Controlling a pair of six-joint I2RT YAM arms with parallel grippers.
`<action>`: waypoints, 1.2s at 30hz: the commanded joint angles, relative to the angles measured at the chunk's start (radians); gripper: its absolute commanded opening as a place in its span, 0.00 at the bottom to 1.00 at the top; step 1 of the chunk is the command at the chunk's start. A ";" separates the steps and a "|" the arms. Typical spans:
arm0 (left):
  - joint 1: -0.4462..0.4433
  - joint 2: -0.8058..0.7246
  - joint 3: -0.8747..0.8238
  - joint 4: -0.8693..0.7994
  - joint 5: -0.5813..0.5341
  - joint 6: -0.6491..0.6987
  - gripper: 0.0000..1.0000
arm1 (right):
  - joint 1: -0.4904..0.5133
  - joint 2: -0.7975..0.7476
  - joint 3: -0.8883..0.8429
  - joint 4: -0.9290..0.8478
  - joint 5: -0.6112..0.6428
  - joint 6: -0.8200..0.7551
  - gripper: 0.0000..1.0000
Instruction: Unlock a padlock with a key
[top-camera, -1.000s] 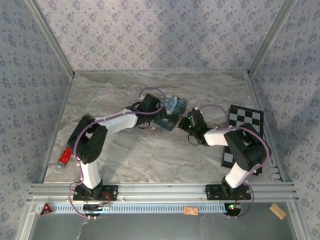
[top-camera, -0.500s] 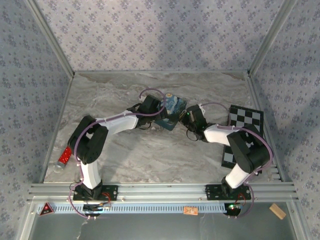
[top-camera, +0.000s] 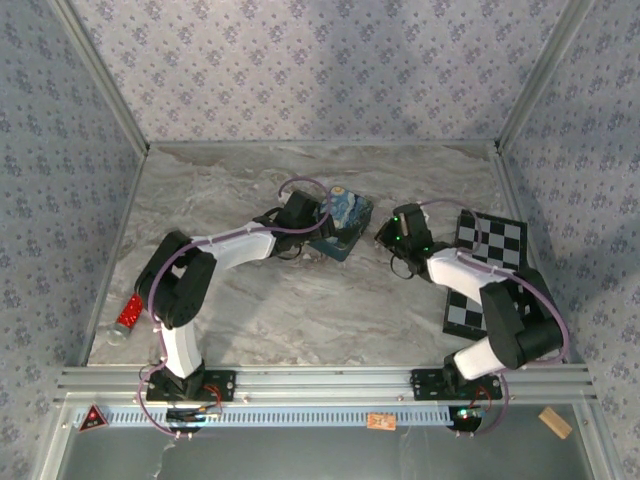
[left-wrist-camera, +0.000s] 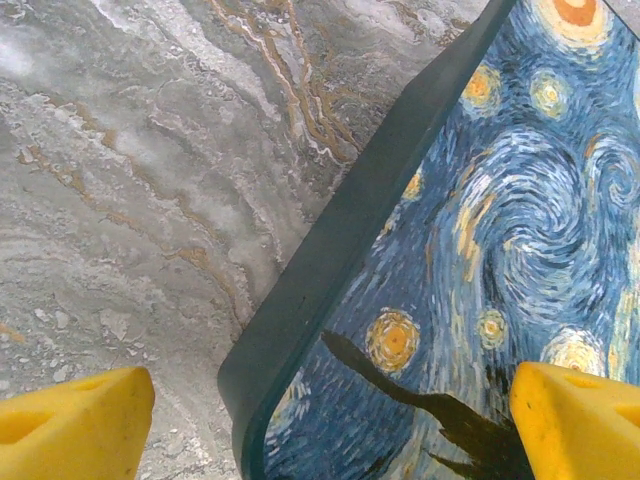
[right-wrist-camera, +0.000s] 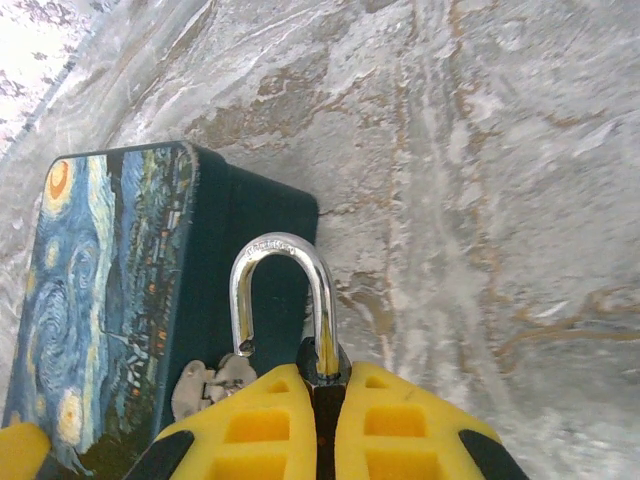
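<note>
**Top view**
- Item: my left gripper (top-camera: 320, 225), centre of frame, set over the near-left edge of the blue painted box (top-camera: 350, 214). I judge it is there to steady the box.
- Item: my right gripper (top-camera: 385, 236), just right of the box and apart from it. It carries the padlock, which is too small to make out here.
- Item: checkered board (top-camera: 492, 245), right of frame, flat on the marble table (top-camera: 250, 300), with my right arm reaching over it.
- This view adds how the two arms stand against each other.

**Left wrist view**
- Item: left gripper (left-wrist-camera: 322, 432), its yellow fingertips (left-wrist-camera: 70, 430) in the bottom corners, spread wide and pinching nothing.
- One tip hangs over bare table (left-wrist-camera: 150, 200) and the other over the box (left-wrist-camera: 500, 220) lid. The lid's dark edge runs diagonally between them.
- I judge it is straddling the edge, ready to pin the box. I cannot tell whether it touches.

**Right wrist view**
- Item: right gripper (right-wrist-camera: 322, 390), bottom centre, pads pressed together on the padlock (right-wrist-camera: 322, 358) body.
- The silvery shackle (right-wrist-camera: 278, 248) stands up above the pads, in front of the box's dark side.
- I judge the grip is on the body so that the shackle stays free.
- The shackle's left leg seems to end loose beside a small metal clasp (right-wrist-camera: 205, 385) on the box. I cannot be sure it is out of the body.
- This view adds shackle detail too fine for the overhead camera.
</note>
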 joint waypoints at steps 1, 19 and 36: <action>0.019 0.017 -0.034 -0.069 0.014 0.054 0.92 | -0.022 -0.060 -0.018 -0.131 -0.098 -0.148 0.00; -0.025 -0.156 0.095 -0.274 -0.162 0.503 0.95 | -0.023 -0.254 -0.141 -0.239 -0.097 -0.227 0.00; -0.215 0.080 0.314 -0.531 -0.325 0.577 0.98 | -0.074 -0.301 -0.166 -0.297 -0.129 -0.258 0.00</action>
